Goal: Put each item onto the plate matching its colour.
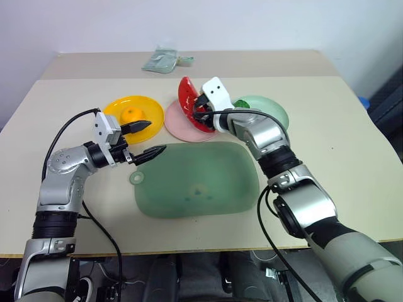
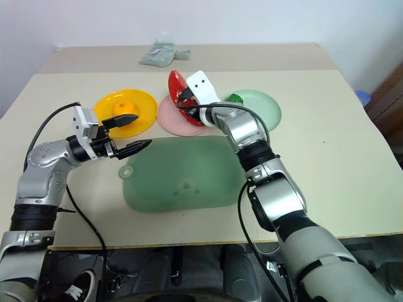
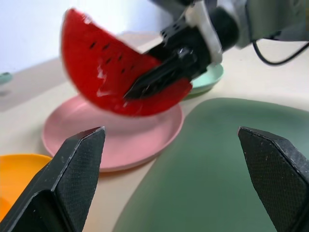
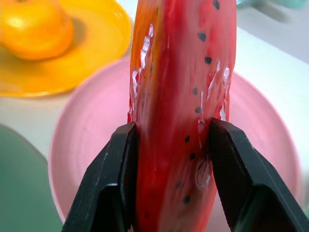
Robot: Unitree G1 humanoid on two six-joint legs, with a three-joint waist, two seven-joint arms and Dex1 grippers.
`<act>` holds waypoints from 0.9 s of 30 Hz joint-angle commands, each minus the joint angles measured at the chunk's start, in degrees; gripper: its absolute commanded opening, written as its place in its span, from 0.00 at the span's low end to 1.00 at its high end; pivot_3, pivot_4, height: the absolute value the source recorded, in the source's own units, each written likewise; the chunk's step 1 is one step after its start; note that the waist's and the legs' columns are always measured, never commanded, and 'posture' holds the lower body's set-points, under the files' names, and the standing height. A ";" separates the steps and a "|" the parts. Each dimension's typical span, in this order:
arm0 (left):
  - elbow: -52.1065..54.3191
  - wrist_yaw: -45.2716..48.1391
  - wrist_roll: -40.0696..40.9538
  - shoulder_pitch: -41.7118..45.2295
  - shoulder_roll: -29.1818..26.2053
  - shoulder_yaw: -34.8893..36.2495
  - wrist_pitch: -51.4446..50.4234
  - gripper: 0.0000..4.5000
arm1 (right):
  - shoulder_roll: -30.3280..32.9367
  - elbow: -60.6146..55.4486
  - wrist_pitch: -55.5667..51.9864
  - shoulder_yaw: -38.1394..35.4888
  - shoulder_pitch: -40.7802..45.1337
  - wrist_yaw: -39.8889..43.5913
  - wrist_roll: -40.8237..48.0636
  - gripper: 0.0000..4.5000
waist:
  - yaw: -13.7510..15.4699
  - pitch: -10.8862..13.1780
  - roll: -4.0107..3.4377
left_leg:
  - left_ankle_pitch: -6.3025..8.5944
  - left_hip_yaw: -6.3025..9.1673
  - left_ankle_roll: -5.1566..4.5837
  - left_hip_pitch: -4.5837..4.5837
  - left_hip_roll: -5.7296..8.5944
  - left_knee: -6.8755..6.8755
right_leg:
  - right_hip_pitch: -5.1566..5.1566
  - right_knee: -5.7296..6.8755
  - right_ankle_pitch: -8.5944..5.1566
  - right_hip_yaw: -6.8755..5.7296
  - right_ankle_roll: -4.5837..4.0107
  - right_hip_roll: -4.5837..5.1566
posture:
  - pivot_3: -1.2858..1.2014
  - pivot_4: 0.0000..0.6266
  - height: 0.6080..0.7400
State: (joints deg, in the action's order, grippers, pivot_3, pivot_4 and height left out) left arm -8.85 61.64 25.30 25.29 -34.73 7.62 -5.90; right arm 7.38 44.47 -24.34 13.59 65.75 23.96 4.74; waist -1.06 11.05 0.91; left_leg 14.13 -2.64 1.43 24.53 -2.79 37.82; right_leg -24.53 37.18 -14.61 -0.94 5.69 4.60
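My right gripper point(image 1: 203, 113) is shut on the red watermelon wedge point(image 1: 186, 99), holding it tilted just above the pink plate point(image 1: 175, 124). In the right wrist view both fingers point(image 4: 116, 164) press the wedge's flat sides. The orange point(image 1: 131, 114) rests on the yellow-orange plate point(image 1: 113, 106). A bit of the dark-green vegetable point(image 2: 233, 98) shows on the mint plate point(image 1: 272, 111), mostly hidden behind my right wrist. My left gripper point(image 1: 157, 136) is open and empty, level, between the yellow-orange plate and the green mat's left end.
The large translucent green mat point(image 1: 195, 179) lies in the middle, in front of the plates. A folded pale-green cloth point(image 1: 165, 61) sits at the back. Black cables hang off both arms. The table's front edge is near.
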 commanded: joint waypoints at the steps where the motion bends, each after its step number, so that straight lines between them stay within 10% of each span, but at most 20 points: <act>1: 2.28 -0.70 0.69 -1.06 -0.84 2.06 0.46 1.00 | -0.57 6.82 6.36 -2.36 3.08 0.15 -1.30 0.68 | 0.04 0.00 0.00 | 0.00 0.00 0.00 0.00 0.00 0.00 | 0.01 0.00 0.00 0.00 0.00 0.01 | 0.52 0.24 1.00; 4: 2.69 -0.94 0.83 -1.84 -1.03 2.47 0.84 1.00 | -0.60 9.52 8.67 -3.32 3.92 1.27 -1.88 0.99 | -0.10 0.00 -0.01 | 0.00 0.00 0.00 0.00 0.00 0.00 | 0.00 0.01 0.00 0.00 0.00 0.01 | 0.52 0.24 1.00; 13: 2.77 2.00 3.22 -1.93 -1.76 3.59 1.40 1.00 | 1.87 -2.60 14.72 -14.63 2.75 3.47 5.89 0.99 | -0.07 0.02 -0.03 | 0.00 0.00 0.00 -0.01 -0.02 -0.02 | 0.00 0.01 0.00 0.01 0.00 0.00 | 0.52 0.24 1.00; 27: -1.87 13.69 8.23 -4.47 -8.25 8.86 -0.01 1.00 | 29.49 -61.98 3.16 -21.15 -45.91 40.16 30.27 0.99 | -0.02 0.01 -0.02 | 0.01 -0.03 0.00 -0.17 -0.04 -0.05 | 0.12 -0.06 0.02 0.08 0.04 -0.06 | 0.52 0.24 1.00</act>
State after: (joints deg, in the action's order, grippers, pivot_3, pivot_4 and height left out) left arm -11.72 74.66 31.98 21.40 -41.78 14.17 -5.80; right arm 35.52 -13.89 -22.09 -5.89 20.62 62.33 33.17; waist -1.07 11.06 0.89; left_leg 14.14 -2.69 1.43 24.35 -2.83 37.77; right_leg -24.41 37.13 -14.59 -0.84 5.73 4.54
